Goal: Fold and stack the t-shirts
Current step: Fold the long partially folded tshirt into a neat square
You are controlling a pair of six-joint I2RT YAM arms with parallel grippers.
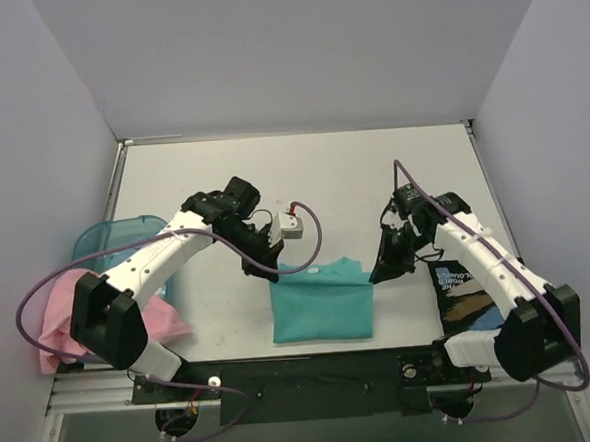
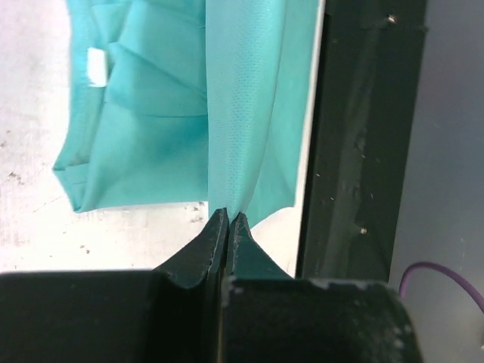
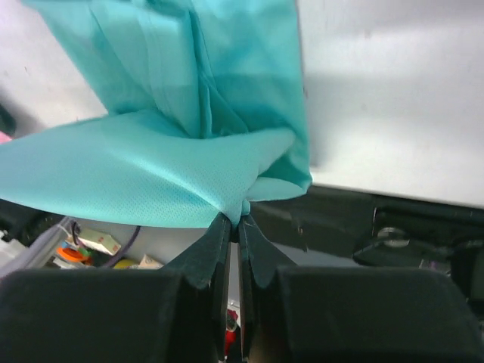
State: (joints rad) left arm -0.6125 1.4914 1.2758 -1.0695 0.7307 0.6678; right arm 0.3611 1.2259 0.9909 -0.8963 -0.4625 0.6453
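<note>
Teal t-shirt [image 1: 321, 312] at table's 6 o'clock, partly folded into rough rectangle. Left gripper [image 2: 228, 221] and right gripper [image 3: 238, 221] each pinched tight on far corner, cloth lifted. Pink t-shirt [image 1: 53, 321] crumpled at 8 o'clock hanging out of blue tub [image 1: 100, 233], unfolded. Stacking not begun.

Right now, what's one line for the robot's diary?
step: folding teal t-shirt | left gripper: shut on it | right gripper: shut on it | pink t-shirt: heaped at left
</note>
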